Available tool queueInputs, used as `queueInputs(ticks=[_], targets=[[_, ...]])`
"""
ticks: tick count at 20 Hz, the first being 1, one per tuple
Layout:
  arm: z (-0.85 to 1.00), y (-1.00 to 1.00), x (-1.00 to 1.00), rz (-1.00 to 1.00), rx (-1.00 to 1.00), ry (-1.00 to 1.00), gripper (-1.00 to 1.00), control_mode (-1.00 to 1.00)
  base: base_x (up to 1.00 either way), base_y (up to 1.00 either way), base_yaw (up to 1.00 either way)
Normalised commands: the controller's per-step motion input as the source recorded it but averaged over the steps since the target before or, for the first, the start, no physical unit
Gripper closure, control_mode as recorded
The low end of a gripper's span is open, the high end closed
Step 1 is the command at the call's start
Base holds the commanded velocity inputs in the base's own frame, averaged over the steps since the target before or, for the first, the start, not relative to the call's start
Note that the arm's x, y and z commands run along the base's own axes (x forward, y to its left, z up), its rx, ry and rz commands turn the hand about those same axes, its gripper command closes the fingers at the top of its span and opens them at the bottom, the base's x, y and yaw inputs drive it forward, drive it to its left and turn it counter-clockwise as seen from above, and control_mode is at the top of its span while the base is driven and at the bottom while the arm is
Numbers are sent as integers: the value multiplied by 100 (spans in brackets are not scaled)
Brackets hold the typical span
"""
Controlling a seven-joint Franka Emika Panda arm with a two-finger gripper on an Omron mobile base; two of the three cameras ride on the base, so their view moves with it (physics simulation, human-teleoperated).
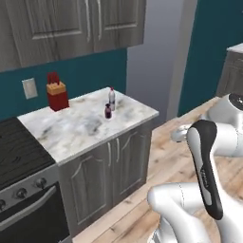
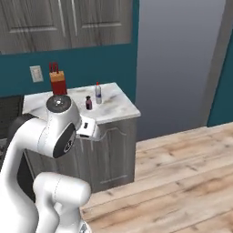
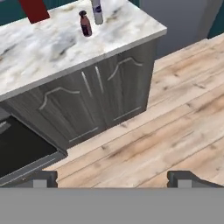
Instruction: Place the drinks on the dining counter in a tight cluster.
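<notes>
Drinks are not in the claw (image 3: 112,177): in the hand view its two dark fingertips (image 3: 41,177) stand spread to full width with nothing between them, above light wooden plank floor (image 3: 175,127).

From the claw outward in the hand view, dark grey cabinet doors (image 3: 100,94) lie toward 12 o'clock, under a small white-grey marbled counter (image 3: 52,48).

Two drinks stand upright on this counter near its far right corner:
- Short dark-maroon bottle (image 3: 85,24) (image 1: 108,111) (image 2: 88,103).
- Clear bottle with blue label and red cap (image 3: 97,11) (image 1: 112,99) (image 2: 98,93), just beside the maroon bottle at about 1 o'clock, apart from it.

A red knife block (image 1: 57,92) (image 2: 58,80) stands on the counter against the teal wall, at about 10 o'clock from the bottles. A black stove (image 1: 19,147) adjoins the counter at 9 o'clock.
</notes>
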Motion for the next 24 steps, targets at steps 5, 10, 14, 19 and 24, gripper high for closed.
queueInputs(ticks=[5, 10, 14, 19, 24], targets=[[0, 0, 0, 0, 0, 0, -100, 100, 85, -21, 72], [0, 0, 0, 0, 0, 0, -100, 100, 80, -77, 61], [0, 0, 0, 0, 0, 0, -100, 100, 53, -75, 27], [0, 0, 0, 0, 0, 0, -100, 100, 28, -21, 5], [0, 0, 0, 0, 0, 0, -100, 100, 68, -1, -8]])
